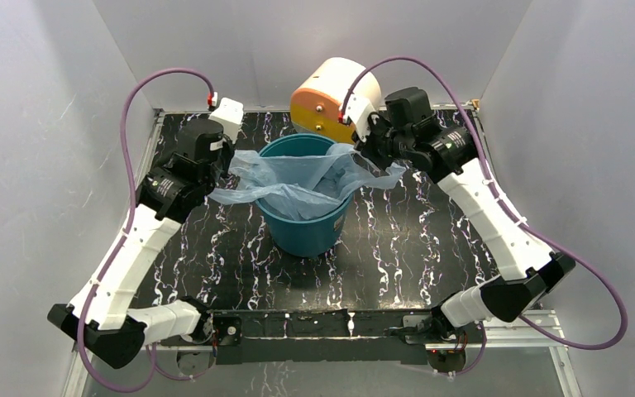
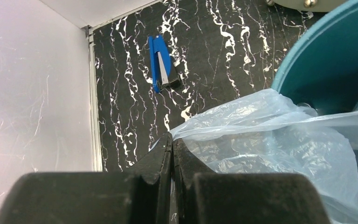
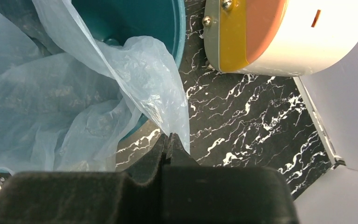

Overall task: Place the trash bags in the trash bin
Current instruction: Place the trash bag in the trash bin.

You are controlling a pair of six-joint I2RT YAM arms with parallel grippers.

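The teal-green trash bin [image 1: 310,231] stands upright in the middle of the table. The light-blue trash bag [image 1: 298,184] hangs into it, its edges spread over the rim on the left and right. My left gripper [image 1: 225,165] is shut on the bag's left edge, just left of the bin; in the left wrist view the gripper [image 2: 172,138] pinches the bag [image 2: 270,140]. My right gripper [image 1: 365,149] is shut on the bag's right edge beside the rim; in the right wrist view the gripper [image 3: 168,136] pinches the film [image 3: 135,79] outside the bin [image 3: 179,37].
A cream-and-orange drum [image 1: 331,99] lies just behind the bin, close to my right gripper, and shows in the right wrist view [image 3: 279,37]. A blue stapler [image 2: 162,63] lies on the table at the far left. White walls enclose the table.
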